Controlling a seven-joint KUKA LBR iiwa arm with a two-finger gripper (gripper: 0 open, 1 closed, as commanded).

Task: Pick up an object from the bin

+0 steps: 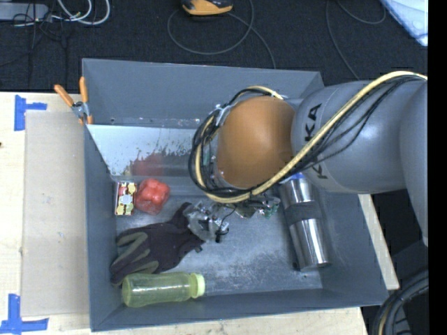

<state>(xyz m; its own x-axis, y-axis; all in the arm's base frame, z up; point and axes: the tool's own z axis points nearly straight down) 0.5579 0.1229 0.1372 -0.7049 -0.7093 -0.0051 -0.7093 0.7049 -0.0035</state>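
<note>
My gripper [208,225] reaches down in the middle of the bin, under the orange dome, right at the wrist end of a black work glove [155,248] that lies flat with its fingers toward the lower left. A yellow-green plastic bottle [163,288] lies on its side along the front wall, just below the glove. A red crumpled lump [151,195] sits up-left of the gripper, with a small printed box [125,198] beside it. The dome hides much of the gripper.
A silver metal cylinder [305,229] lies at the right side of the bin, partly under the arm. The arm covers the bin's upper right. Bare floor lies between the glove and the cylinder.
</note>
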